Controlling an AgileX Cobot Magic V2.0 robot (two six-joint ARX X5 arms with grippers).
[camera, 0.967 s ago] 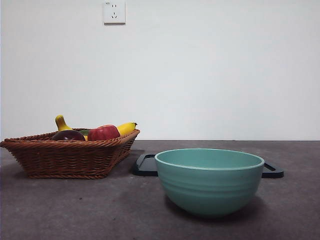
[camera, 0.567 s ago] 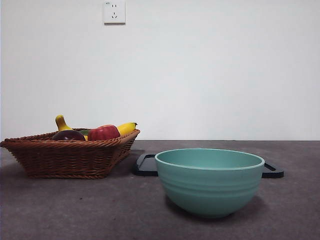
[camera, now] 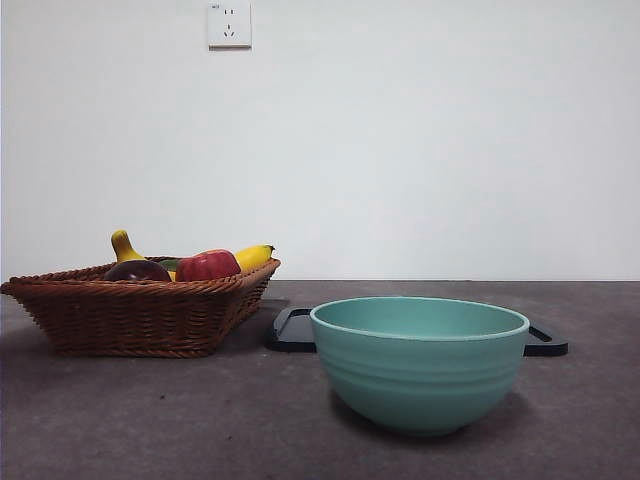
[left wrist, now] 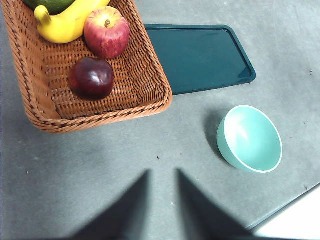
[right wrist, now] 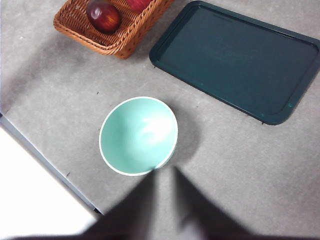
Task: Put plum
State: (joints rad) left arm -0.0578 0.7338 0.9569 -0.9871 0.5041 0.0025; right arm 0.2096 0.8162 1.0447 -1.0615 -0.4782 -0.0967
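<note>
Front view, left to right. You have the wicker basket (camera: 140, 312) at the left of the grey table (camera: 250, 420). In it lie the plum (camera: 137, 270), dark and glossy, then the red apple (camera: 207, 265), with the yellow banana (camera: 253, 256) behind them. Right of the basket lies the dark green tray (camera: 292, 330), flat on the table and mostly hidden behind the teal bowl (camera: 419, 362). The bowl stands upright, nearest the camera. No arm shows in this view.

Left wrist view. Your left gripper (left wrist: 162, 187) hangs high over bare table, jaws parted by a narrow gap and holding nothing. The basket (left wrist: 150, 65) sits ahead of it and off to one side. The plum (left wrist: 91, 78) rests on the basket floor, nearest of the fruit to the gripper but well apart from it. The apple (left wrist: 107, 31) is just beyond the plum, touching the banana (left wrist: 67, 22), and a green fruit (left wrist: 47, 5) shows at the picture's edge. The tray (left wrist: 197, 57) lies just beside the basket; the bowl (left wrist: 250, 138) stands apart, to the gripper's other side.

Right wrist view. Your right gripper (right wrist: 163, 182) hovers high, jaws set narrowly apart and holding nothing, its tips over the near rim of the bowl (right wrist: 138, 135). The tray (right wrist: 235, 60) lies further ahead. The basket (right wrist: 112, 30) corner, with the plum (right wrist: 103, 16) in it, is far off.
</note>
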